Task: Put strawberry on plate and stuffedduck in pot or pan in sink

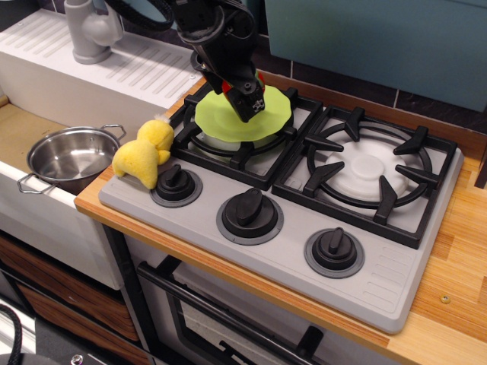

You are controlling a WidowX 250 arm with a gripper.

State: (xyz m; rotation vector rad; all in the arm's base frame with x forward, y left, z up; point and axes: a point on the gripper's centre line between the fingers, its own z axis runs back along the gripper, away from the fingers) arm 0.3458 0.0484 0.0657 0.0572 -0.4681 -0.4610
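My gripper (249, 105) hangs low over the lime-green plate (219, 120), which lies on the left burner. Its fingers look closed on the strawberry (260, 77); only a sliver of red shows beside the black fingers, the rest is hidden. I cannot tell whether the strawberry touches the plate. The yellow stuffedduck (142, 156) sits on the stove's front left corner, next to the left knob. The shiny steel pot (70, 156) stands empty in the sink (19, 125), left of the duck.
The grey faucet (90, 30) stands on the ribbed draining board (144, 68) at the back left. Three black knobs (249, 207) line the stove's front. The right burner grate (373, 171) is bare. A wooden counter (456, 251) lies to the right.
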